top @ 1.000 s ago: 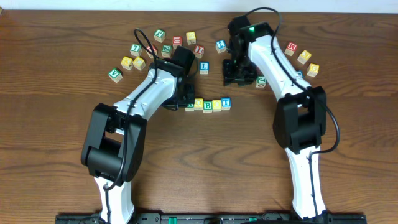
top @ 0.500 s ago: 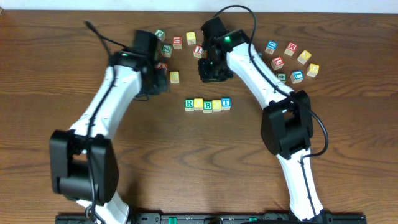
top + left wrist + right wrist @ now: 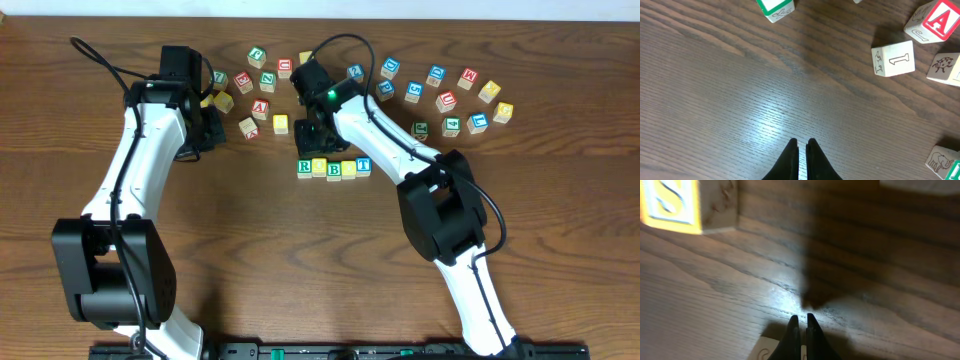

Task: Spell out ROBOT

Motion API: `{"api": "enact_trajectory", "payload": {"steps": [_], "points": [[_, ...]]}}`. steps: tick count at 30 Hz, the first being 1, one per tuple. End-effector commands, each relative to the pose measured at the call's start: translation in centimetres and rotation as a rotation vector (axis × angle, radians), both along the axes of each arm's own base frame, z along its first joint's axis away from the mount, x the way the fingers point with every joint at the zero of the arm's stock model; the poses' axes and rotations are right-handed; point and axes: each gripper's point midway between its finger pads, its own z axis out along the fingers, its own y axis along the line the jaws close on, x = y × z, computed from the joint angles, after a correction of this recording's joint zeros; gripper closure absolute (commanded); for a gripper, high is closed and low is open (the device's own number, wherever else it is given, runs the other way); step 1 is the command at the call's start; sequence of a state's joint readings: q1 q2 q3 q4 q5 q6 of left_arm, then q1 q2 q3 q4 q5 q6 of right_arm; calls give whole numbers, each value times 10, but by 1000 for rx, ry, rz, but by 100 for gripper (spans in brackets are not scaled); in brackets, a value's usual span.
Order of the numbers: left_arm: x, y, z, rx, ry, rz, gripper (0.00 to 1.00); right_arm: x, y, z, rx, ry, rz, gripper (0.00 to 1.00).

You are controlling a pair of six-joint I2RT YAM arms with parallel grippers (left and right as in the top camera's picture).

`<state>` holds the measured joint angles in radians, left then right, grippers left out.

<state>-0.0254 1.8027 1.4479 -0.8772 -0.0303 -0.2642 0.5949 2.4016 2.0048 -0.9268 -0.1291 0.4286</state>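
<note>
R hand clenched, empty; ROBOT cubes in row just beside it, base side. L hand clenched.

Looking down on a dark brown table, wood-grained and streaking from 9 o'clock to 3 o'clock. Ending at 12 o'clock against a thin pale strip, too narrow to identify. Catching a soft white glare on the boards, lying toward 6 o'clock in both wrist views.
</note>
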Motion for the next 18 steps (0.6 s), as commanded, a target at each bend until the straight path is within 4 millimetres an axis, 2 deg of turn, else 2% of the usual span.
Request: {"api": "enact_trajectory", "payload": {"steps": [1,18], "points": [[3,4,10,17,-24,-2,92,0,-3,11,-5,-21,-22,99],[-1,3,7,17,-7,-3,92,-13,-7,8,-32,25,-15,99]]}}
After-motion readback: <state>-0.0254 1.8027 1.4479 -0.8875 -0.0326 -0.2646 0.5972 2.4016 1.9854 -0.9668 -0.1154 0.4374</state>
